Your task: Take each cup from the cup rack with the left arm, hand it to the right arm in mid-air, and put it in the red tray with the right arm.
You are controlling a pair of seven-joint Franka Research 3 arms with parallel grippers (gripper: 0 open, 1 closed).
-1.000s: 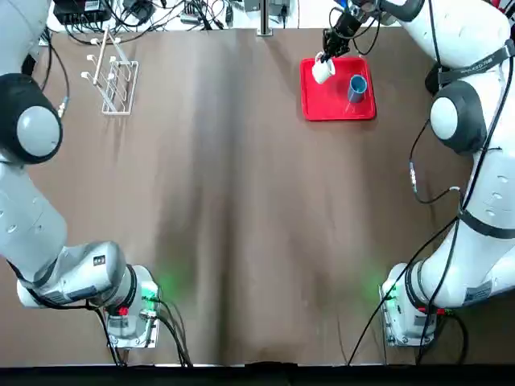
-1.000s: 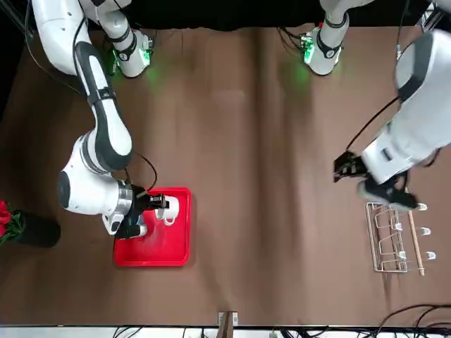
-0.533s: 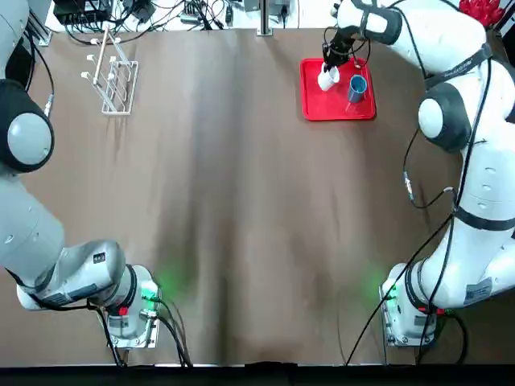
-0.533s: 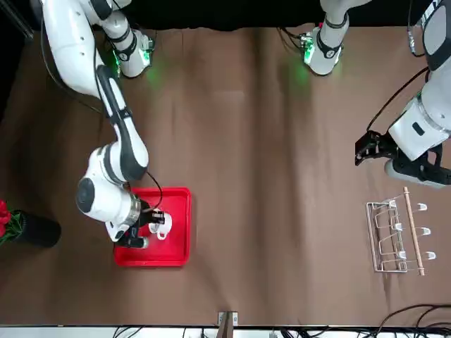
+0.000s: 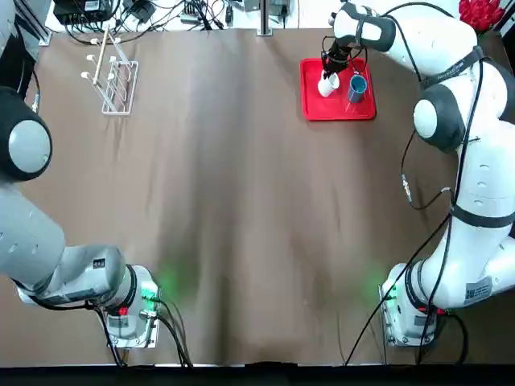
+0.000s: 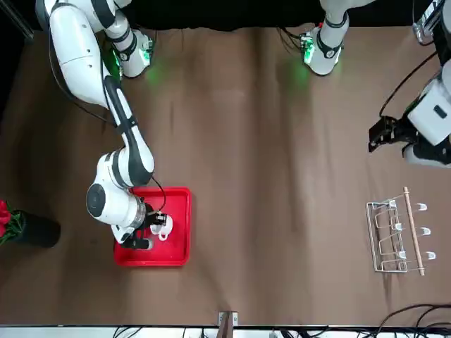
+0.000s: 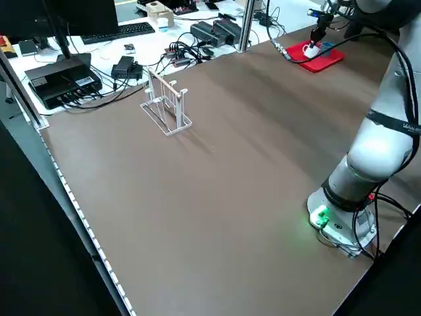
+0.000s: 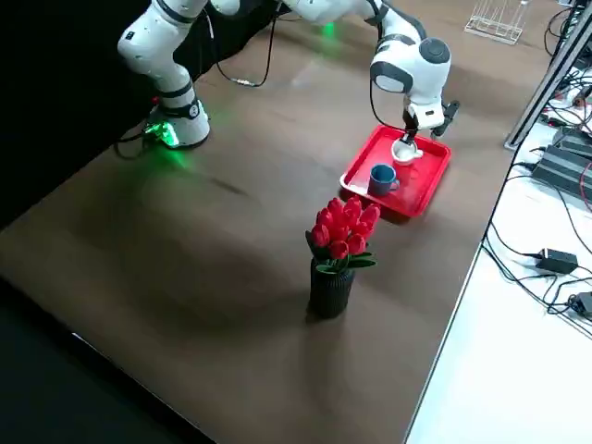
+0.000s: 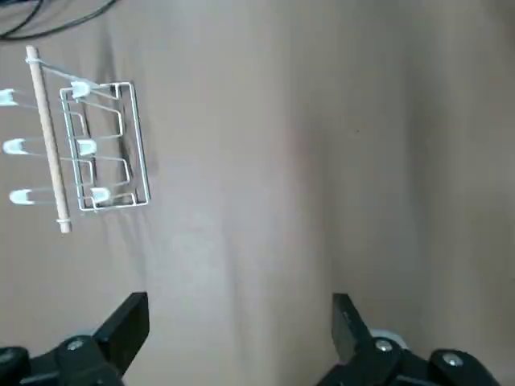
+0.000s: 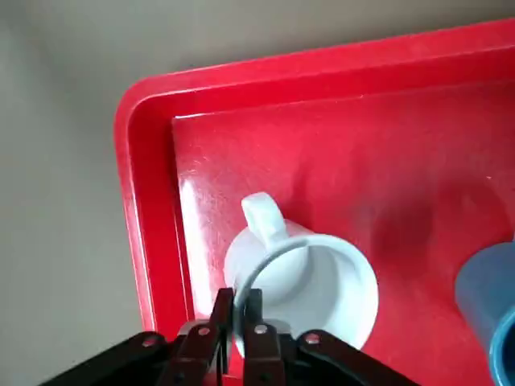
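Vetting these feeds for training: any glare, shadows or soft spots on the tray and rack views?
Right wrist view: white glare streak inside the red tray's wall, soft dark shadows on its floor, blue cup cut off by the frame edge. Left wrist view: shadow beside the cup rack. Top view: green glow on the table by both arm bases.

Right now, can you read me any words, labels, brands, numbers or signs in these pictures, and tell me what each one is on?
None that I can quote.
Label on the right robot arm's base: too small to read.
Label on the left robot arm's base: too small to read.
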